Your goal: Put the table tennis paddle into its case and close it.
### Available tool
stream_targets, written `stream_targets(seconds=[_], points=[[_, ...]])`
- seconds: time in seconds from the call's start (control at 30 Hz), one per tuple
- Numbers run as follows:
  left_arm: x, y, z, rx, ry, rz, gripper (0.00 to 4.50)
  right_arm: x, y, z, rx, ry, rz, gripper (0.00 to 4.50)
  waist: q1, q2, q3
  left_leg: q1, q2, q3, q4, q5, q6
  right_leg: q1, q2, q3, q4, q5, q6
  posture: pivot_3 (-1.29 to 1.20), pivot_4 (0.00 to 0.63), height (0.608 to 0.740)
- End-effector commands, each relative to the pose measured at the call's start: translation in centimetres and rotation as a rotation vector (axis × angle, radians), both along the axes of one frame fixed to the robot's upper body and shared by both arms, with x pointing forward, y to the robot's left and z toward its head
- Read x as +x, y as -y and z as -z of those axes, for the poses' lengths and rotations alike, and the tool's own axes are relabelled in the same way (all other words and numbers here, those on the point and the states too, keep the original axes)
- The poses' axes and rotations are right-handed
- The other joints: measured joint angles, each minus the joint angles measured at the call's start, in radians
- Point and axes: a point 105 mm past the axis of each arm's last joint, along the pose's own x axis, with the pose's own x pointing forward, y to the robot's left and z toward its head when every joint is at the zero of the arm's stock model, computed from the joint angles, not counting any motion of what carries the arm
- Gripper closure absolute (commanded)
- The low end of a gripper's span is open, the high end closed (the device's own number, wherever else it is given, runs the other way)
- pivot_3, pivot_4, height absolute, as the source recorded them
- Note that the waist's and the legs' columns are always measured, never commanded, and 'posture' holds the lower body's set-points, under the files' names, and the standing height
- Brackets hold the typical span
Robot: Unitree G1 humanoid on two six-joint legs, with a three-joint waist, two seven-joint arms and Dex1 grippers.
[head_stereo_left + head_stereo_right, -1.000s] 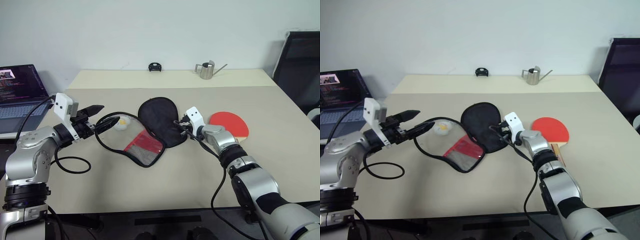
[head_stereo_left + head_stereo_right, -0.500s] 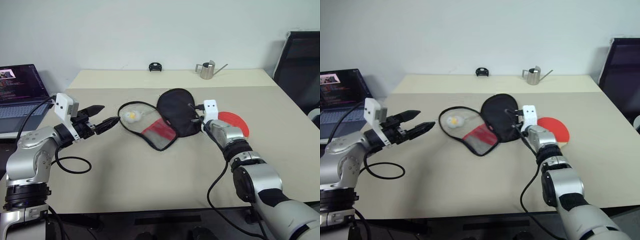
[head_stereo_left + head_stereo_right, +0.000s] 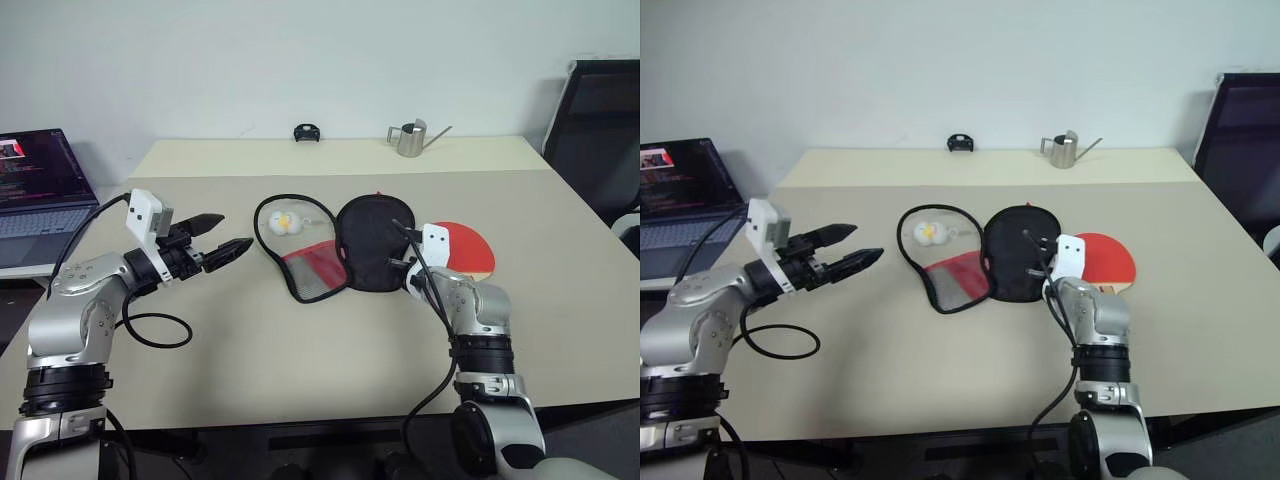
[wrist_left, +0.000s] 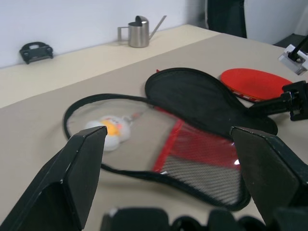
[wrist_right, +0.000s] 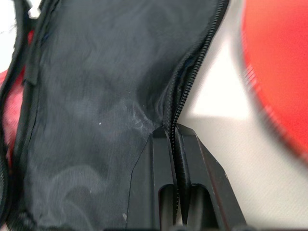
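You see the case (image 3: 340, 245) lying unzipped in the centre of the frame on the table (image 3: 300, 380); its black half sits to the right, its red mesh-pocket half spreads to the left, and the black edging loops out toward the upper left around the white-yellow charm (image 3: 284, 222); the table tennis paddle (image 3: 468, 247) rests outside the case, just right of it, red face up, with part of the face hidden behind the right arm; your right gripper (image 5: 174, 132) is clamped on the zippered edge of the black half, its 2 fingers pressed together with the zip line running between them, and the red paddle face sits close beside that edge; your left gripper (image 3: 222, 240) hovers at centre left of the frame, well apart from the case, pointing toward it with its 2 black fingers spread wide and nothing between them; farther back, a small metal watering can (image 3: 411, 138) and a small black object (image 3: 307, 132) stand near the far edge; a laptop (image 3: 35, 185) sits at the left edge, and a dark chair (image 3: 600, 120) at the upper right.
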Motion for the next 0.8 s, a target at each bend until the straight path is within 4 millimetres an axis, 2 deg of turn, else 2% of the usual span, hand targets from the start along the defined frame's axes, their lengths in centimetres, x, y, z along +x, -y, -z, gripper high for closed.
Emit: stream_targets(seconds=[0.03,0.1,0.5,0.8], points=[[-0.4,0.9,-1.4,0.008,0.051,0.042,0.00,-0.5,-0.7,-1.8,0.021,0.051,0.005,4.46,0.000,0.000,0.000,0.000,0.000,0.000,0.000,0.000,0.000,0.000,0.000,0.000,0.000,0.000,0.000,0.00,0.150,0.740],[-0.4,0.9,-1.4,0.009,0.051,0.043,0.00,-0.5,-0.9,-1.9,0.018,0.054,-0.003,4.46,0.000,0.000,0.000,0.001,0.000,0.000,0.000,0.000,0.000,0.000,0.000,0.000,0.001,0.000,0.000,0.00,0.150,0.740],[-0.6,0.7,-1.3,0.005,0.049,0.026,0.00,-0.1,0.5,-1.3,-0.049,0.046,0.003,4.46,-0.003,0.000,0.000,0.000,0.000,0.000,0.000,0.000,0.000,-0.001,0.000,0.001,0.001,0.000,0.000,0.00,0.150,0.740],[-0.6,0.8,-1.2,0.002,0.048,0.028,0.00,0.2,2.6,-0.7,-0.114,0.040,0.015,4.46,-0.003,0.000,0.000,0.000,0.000,0.000,0.000,0.000,0.000,-0.001,0.000,0.000,0.001,0.000,0.000,0.00,0.150,0.740]])
